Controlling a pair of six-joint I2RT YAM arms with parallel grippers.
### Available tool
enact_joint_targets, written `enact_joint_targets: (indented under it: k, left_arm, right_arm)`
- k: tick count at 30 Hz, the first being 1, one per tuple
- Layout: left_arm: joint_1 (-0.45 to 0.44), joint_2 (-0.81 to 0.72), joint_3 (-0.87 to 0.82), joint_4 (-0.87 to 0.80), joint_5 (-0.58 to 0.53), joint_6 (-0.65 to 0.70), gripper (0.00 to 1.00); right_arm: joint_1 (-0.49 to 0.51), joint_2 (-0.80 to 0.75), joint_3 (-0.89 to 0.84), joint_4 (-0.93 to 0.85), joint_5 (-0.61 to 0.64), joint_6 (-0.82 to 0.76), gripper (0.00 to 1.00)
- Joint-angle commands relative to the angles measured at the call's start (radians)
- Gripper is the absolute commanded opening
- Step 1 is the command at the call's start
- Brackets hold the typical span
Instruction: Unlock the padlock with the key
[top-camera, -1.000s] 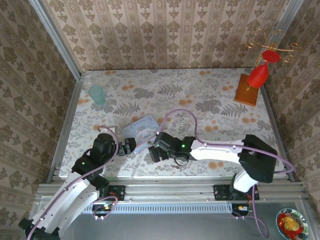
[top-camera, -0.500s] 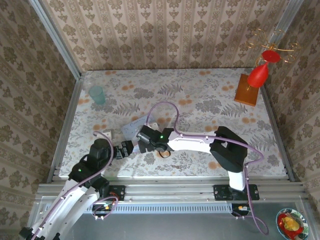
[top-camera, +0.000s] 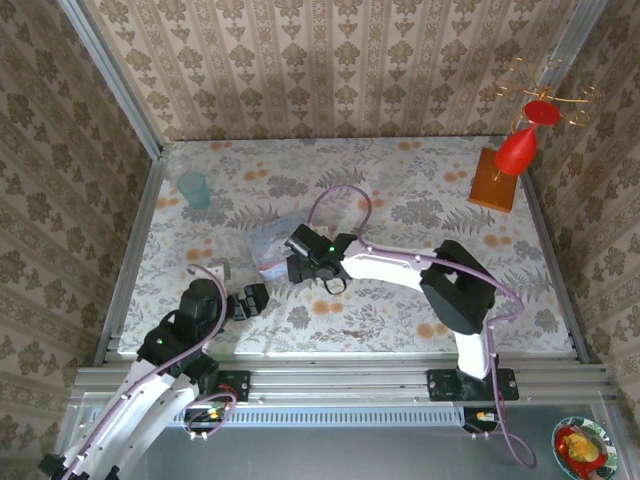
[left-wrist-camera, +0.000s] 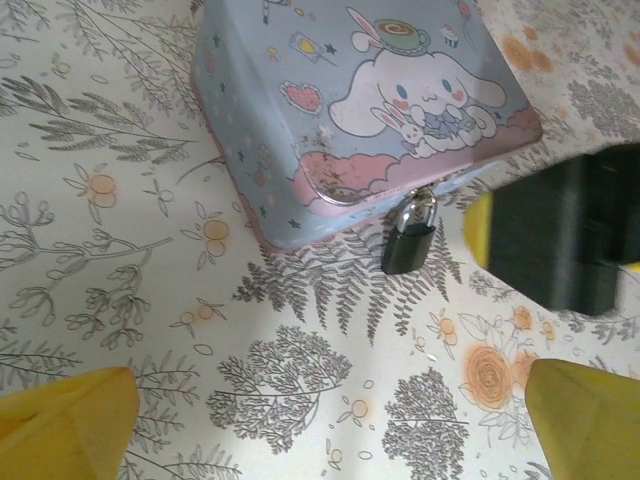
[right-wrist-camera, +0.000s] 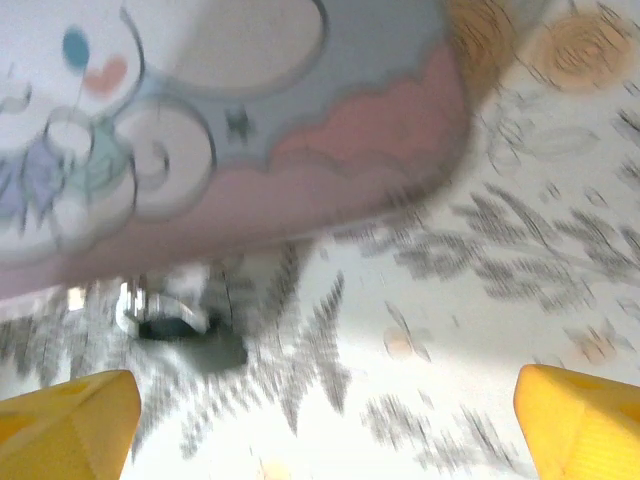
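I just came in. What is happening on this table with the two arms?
Two robot arms are working at a small black padlock that hangs on the edge of a pale blue cartoon tin on the flowered table. The right gripper is open and reaches across, close beside the padlock. The left gripper is open too and faces the tin from a little way off. Neither holds anything, and the padlock is still hooked on the tin.

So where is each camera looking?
Top: above and behind, looking down at the table; left arm and right arm show.
Left wrist: on the left gripper, facing down at the tin and padlock; its yellow fingertips show.
Right wrist: on the right gripper, low beside the tin; fingertips show.
Shared: both wrist views see tin and padlock.
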Motion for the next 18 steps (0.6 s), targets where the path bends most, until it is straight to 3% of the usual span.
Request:
enact_joint_targets:
  k: [1,9,14,18]
  left_arm:
    - [-0.027,0.003,-0.013,-0.004,0.024,-0.065,1.0]
    - [-0.147,0.013,-0.01,0.014,-0.051,-0.134,1.0]
    - [-0.229,0.013,-0.025,0.048,-0.124,-0.166,1.0]
    - [-0.269,0.02,-0.036,0.091,-0.16,-0.195,1.0]
  right_arm:
    - [0.011,-0.171,-0.09,-0.118,-0.028,-0.008,0.96]
    - [0.039,-0.433,-0.367,-0.176,-0.069,0.096,0.84]
    - [0.06,-0.467,-0.454,-0.164,-0.118,0.139,0.69]
    - [0.094,-0.473,-0.492,-0.137,-0.138,0.185,0.64]
